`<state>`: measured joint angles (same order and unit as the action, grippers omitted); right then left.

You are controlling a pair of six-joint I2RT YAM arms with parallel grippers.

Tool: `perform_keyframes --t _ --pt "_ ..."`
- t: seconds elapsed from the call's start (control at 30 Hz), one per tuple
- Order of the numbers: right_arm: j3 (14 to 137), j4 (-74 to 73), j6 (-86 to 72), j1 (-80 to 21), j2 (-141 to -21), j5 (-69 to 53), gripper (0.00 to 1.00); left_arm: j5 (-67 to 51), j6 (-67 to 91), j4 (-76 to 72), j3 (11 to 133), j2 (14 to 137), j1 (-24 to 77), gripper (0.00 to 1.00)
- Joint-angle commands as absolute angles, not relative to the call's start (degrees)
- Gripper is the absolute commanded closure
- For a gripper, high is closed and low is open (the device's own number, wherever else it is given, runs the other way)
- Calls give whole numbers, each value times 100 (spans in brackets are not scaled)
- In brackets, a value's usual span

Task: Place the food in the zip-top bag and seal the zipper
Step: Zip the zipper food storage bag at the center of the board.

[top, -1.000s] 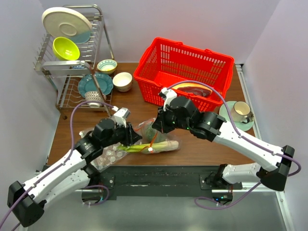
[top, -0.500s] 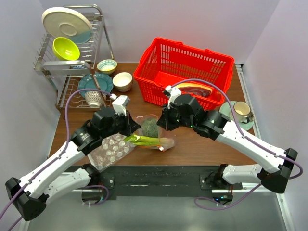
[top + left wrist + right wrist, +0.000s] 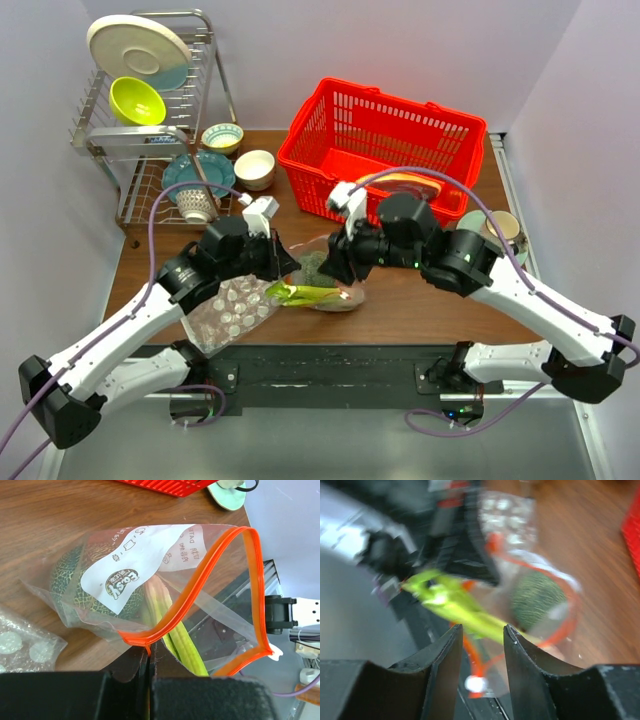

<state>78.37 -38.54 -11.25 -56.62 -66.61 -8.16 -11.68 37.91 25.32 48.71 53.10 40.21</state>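
Observation:
The zip-top bag lies on the wood table with its mouth gaping. Its orange-red zipper curves round the opening. A dark green ball sits inside, and light-green stalks poke out through the mouth. My left gripper is shut on the zipper's near corner. In the top view the left gripper is at the bag's left. The right gripper hovers above the bag. The right gripper is open and holds nothing. A red-brown slab lies in the basket.
A red basket stands behind the bag. A clear dotted bag lies at front left. A dish rack and bowls are at back left. A cup on a saucer is at right.
The right gripper has let go of the bag, opened and risen. The left gripper has shut on the zipper corner. The bag and stalks have shifted slightly towards the back.

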Motion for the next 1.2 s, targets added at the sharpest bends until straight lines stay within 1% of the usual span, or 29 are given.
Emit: perform_keyframes --t 0.0,0.1,0.13,0.23,0.27,0.3,0.4,0.7,0.8,0.83,0.93,0.97,1.03,1.07,1.1,1.13,1.17 --pt "8077 -3779 -160 -6616 -6740 -1152 52 -1397 3885 2241 5300 5422 4025 100" --pt "8069 -3823 165 -6803 -7021 -1134 46 -1432 3893 2276 5440 5502 4034 100" --pt "8042 -3736 219 -6803 -7049 -1134 41 -1467 3885 2276 5467 5519 4025 100" --pt "7823 -3455 421 -6812 -7031 -1108 29 -1520 3911 2312 5493 5546 4034 100" --pt "7761 -3376 465 -6820 -7023 -1038 20 -1538 3920 2294 5493 5537 4034 100" --pt "7630 -3288 535 -6829 -7014 -976 18 -1538 3929 2303 5467 5520 4025 100" --pt "7497 -3068 571 -6820 -7066 -731 17 -1564 3964 2294 5441 5458 4034 100" --pt "7199 -2576 457 -6829 -7365 -334 18 -1687 4008 2347 5397 5335 4034 100" --pt "7076 -2417 431 -6820 -7383 -290 25 -1696 4008 2347 5388 5300 4034 100" --pt "7058 -2356 413 -6829 -7392 -299 31 -1679 4017 2355 5379 5300 4034 100" --pt "7023 -2321 299 -6812 -7348 -378 46 -1687 4017 2364 5388 5282 4034 100" --pt "6944 -2277 221 -6812 -7322 -326 58 -1688 4017 2373 5379 5274 4025 100" --pt "6865 -2145 106 -6785 -7208 -211 73 -1687 4008 2373 5344 5265 4034 100" --pt "6847 -2136 45 -6759 -7198 -150 90 -1687 4017 2382 5335 5256 4025 100" --pt "6847 -2153 -217 -6707 -7190 -149 96 -1688 4025 2382 5318 5230 4025 100" --pt "6847 -2153 -324 -6602 -7163 -158 99 -1688 4043 2373 5291 5221 4034 100" --pt "6838 -2162 -412 -6548 -7128 -167 100 -1670 4034 2373 5282 5195 4034 100"
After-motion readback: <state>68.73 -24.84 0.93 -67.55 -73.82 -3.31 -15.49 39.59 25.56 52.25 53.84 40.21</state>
